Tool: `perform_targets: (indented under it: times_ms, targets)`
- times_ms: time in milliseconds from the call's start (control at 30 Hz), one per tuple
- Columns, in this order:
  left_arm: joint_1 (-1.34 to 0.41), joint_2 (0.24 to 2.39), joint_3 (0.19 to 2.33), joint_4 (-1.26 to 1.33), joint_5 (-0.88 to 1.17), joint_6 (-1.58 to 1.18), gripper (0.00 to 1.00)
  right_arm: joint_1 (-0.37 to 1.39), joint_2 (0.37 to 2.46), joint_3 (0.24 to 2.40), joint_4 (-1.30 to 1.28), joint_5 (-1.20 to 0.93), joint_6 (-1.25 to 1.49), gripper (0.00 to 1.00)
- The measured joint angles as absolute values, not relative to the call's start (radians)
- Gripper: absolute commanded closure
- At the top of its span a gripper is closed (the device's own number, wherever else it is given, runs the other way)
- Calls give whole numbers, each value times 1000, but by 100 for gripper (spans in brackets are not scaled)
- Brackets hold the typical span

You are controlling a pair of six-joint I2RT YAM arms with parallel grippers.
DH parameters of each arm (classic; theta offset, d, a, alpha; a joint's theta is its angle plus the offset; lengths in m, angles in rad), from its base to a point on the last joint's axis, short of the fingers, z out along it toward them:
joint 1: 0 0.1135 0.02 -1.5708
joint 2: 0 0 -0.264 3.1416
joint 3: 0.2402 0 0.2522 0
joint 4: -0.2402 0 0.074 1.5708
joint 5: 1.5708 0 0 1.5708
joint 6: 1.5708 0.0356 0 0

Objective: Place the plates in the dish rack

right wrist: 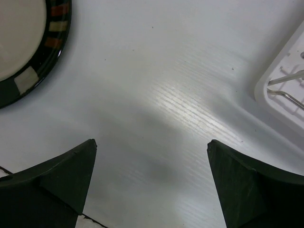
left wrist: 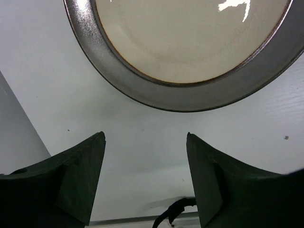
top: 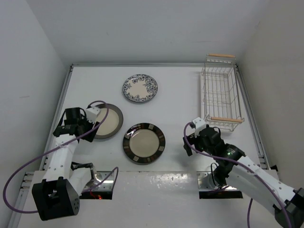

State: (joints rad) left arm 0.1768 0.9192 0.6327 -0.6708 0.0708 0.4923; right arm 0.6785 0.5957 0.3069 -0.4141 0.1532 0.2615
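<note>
Three plates lie flat on the white table. The blue floral one [top: 140,88] is at the back, the grey-brown-rimmed one [top: 108,121] at the left, the checked-rim one [top: 144,143] in the middle. The white wire dish rack [top: 221,92] with wooden handles stands at the back right, with nothing in it. My left gripper [top: 85,124] is open and empty just left of the grey-rimmed plate [left wrist: 190,52], near its edge. My right gripper [top: 194,137] is open and empty between the checked plate [right wrist: 28,52] and the rack's near corner [right wrist: 285,85].
White walls enclose the table on the left, back and right. A purple cable loops over the left arm [top: 97,107]. Metal base plates [top: 156,183] run along the near edge.
</note>
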Motion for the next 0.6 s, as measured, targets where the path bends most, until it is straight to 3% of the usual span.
perform_targets:
  times_ms: [167, 267, 300, 467, 600]
  targets:
    - [177, 924, 666, -688, 94, 492, 15, 678, 652, 332, -414, 194, 251, 1]
    - [171, 948, 753, -697, 109, 485, 8, 678, 788, 450, -414, 220, 241, 1]
    - [170, 963, 794, -706, 112, 480, 2, 678, 848, 519, -429, 218, 235, 1]
    - [166, 1063, 1026, -695, 110, 396, 0, 696, 1214, 912, -410, 204, 217, 0]
    - [179, 1078, 1096, -687, 100, 324, 0, 725, 1439, 980, -352, 196, 239, 0]
